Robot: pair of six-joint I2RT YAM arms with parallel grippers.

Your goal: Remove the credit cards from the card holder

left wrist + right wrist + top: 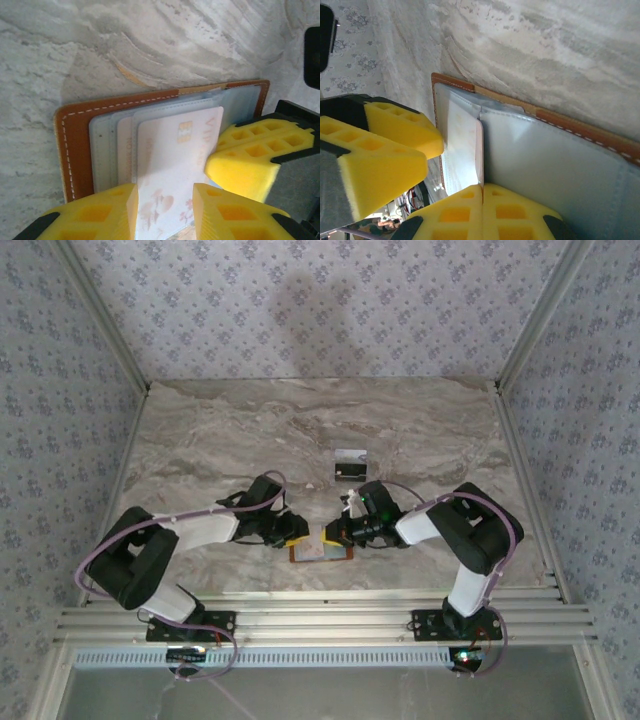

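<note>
The holder (320, 553) is lying open on the desk (250, 430), low in the centre of the top view, its clear sleeves (560, 160) facing up. The right pincer (482, 200) is gripping the edge of a pale card (170, 150) resting over those sleeves. The left pincer (165, 200) is sitting with jaws apart, that card showing in the gap. Two more cards (350, 465) are lying away from the holder, higher in that view.

The top external camera looks steeply down from above the near edge over the whole marble table (300, 420). Both wrist cameras sit very close, left and right, sharing the open card holder (75, 135).
</note>
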